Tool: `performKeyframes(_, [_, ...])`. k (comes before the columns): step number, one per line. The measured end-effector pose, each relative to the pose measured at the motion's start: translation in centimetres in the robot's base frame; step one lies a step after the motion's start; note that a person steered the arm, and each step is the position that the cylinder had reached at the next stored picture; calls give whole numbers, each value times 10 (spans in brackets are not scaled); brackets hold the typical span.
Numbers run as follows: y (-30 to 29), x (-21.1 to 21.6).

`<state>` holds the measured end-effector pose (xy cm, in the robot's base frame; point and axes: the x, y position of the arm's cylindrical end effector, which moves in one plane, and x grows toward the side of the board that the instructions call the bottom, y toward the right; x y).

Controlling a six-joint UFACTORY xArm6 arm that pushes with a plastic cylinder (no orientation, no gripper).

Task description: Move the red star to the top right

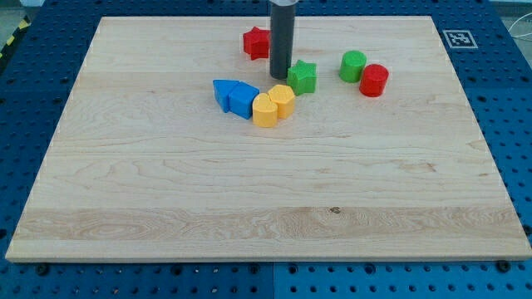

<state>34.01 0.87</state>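
Note:
The red star (254, 41) lies near the view's top centre of the wooden board (166, 166), partly hidden behind my rod. My tip (279, 76) rests on the board just below and right of the red star, close to the left side of the green star (302, 77). Whether the tip touches either block cannot be told.
A green cylinder (352, 66) and a red cylinder (374, 80) stand right of the green star. Two blue blocks (233, 95) and two yellow blocks (273, 105) cluster below the tip. A marker tag (458, 37) sits at the board's top right corner.

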Motion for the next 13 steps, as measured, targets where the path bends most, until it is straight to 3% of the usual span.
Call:
performKeyframes(2, [-94, -18])
performKeyframes(3, [-115, -55])
performKeyframes(4, [-90, -72])
performKeyframes(7, [98, -80])
performKeyframes(11, [51, -86])
performKeyframes(13, [46, -60])
